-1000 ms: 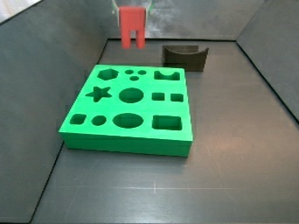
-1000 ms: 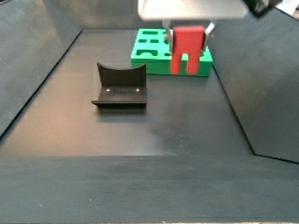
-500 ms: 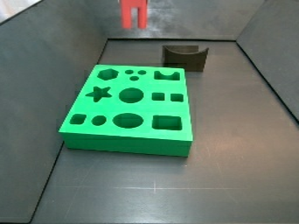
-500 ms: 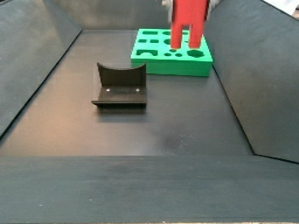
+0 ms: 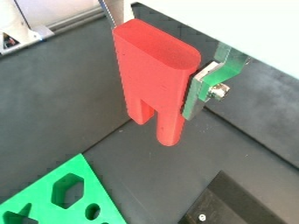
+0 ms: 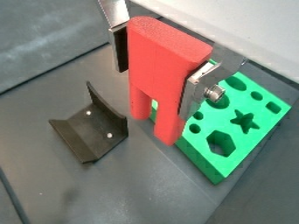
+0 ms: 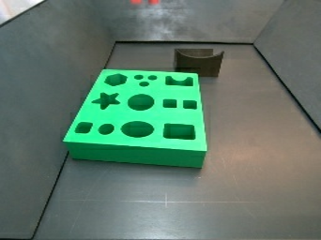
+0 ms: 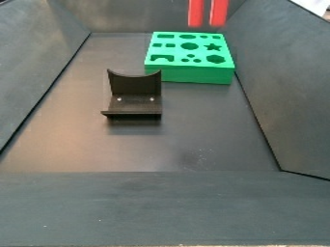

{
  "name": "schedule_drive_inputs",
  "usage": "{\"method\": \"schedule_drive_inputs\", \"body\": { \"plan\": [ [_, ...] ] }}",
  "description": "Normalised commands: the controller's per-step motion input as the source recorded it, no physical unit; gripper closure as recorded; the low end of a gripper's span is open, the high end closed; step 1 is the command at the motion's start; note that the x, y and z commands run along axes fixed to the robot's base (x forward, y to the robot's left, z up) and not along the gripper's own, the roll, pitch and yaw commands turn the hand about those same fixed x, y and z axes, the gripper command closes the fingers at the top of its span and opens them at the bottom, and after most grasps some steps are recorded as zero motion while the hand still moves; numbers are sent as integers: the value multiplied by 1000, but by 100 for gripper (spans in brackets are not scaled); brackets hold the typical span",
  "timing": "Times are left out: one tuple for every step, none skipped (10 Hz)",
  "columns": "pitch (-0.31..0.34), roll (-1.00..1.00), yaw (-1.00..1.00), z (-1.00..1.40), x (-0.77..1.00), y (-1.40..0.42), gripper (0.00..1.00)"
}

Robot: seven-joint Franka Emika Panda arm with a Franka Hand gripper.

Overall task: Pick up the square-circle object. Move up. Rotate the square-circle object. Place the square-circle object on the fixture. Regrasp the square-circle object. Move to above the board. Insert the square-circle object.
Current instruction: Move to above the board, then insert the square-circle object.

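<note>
The square-circle object [image 6: 162,83], a red block with two prong legs pointing down, hangs upright high above the floor. My gripper [image 6: 160,74] is shut on its boxy body, and its silver fingers [image 6: 201,87] press both flanks; the hold shows the same way on the object [image 5: 152,74] in both wrist views. In the side views only the leg tips [image 8: 206,12] [image 7: 146,3] show at the upper edge, and the gripper is out of frame. The green board [image 7: 138,117] [image 8: 191,56] lies flat on the floor. The dark fixture [image 7: 201,61] [image 8: 131,95] stands apart from the board.
Dark sloping walls [image 8: 52,77] enclose the floor on all sides. In the wrist views the board [image 6: 239,122] [image 5: 59,197] and the fixture [image 6: 87,131] [image 5: 233,206] lie far below the held piece.
The gripper has risen straight up with the red piece. The piece was in full view a second ago, and now only its leg tips show at the top of the side views.
</note>
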Motion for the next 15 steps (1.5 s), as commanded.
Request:
{"method": "schedule_drive_inputs", "body": {
  "plan": [
    [70,-63,22,237,12,-11,100],
    [119,78,-291,270,148,-1000,100],
    [112,84,-287,241,151,-1000,100],
    [116,99,-146,254,152,-1000,100],
    [95,57,-69,253,158,-1000,100],
    [88,31,-34,252,165,-1000,100],
    [94,14,-7,256,174,-1000,100],
    [103,1,-7,258,182,-1000,100],
    [123,11,8,258,207,-1000,100],
    [129,11,6,261,223,-1000,100],
    [142,21,9,247,265,-949,100],
    [143,34,10,197,236,-753,100],
    [140,57,10,104,179,-396,100],
    [121,67,8,60,124,-211,100],
    [0,0,54,-1000,-191,303,100]
  ]
}}
